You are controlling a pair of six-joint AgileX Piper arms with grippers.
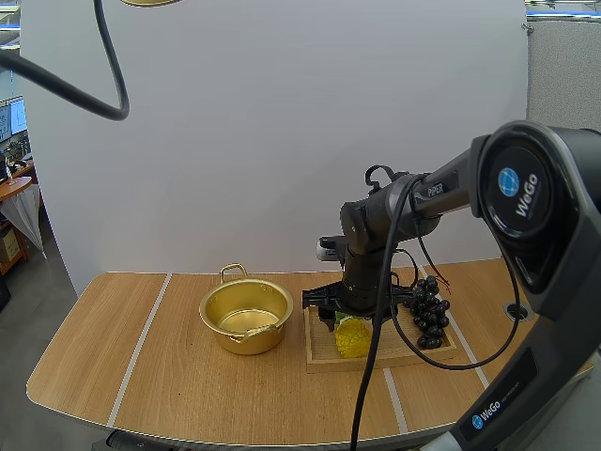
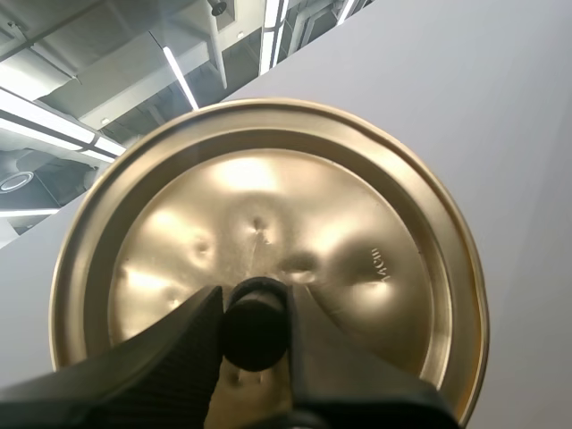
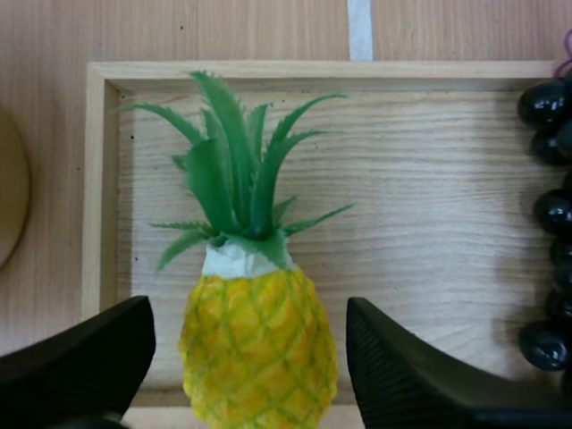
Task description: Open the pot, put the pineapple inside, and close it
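Observation:
A gold pot (image 1: 244, 317) stands open on the table, left of a wooden tray (image 1: 379, 362). A yellow pineapple (image 1: 352, 337) with green leaves lies in the tray's left half. My right gripper (image 1: 340, 318) hangs just above it. In the right wrist view the pineapple (image 3: 259, 344) sits between the open gripper (image 3: 250, 362), one finger (image 3: 80, 357) on each side, apart from the fruit. My left gripper (image 2: 255, 308) is shut on the black knob (image 2: 256, 326) of the gold lid (image 2: 268, 223), held high; the lid's edge (image 1: 150, 2) shows at the top of the high view.
A bunch of dark grapes (image 1: 429, 312) lies in the tray's right half, close to the right arm; the grapes (image 3: 550, 214) sit beside the pineapple. The pot's rim (image 3: 9, 192) lies just past the tray's wall (image 3: 100, 179). Bare wood table (image 1: 141, 366) spreads left of the pot.

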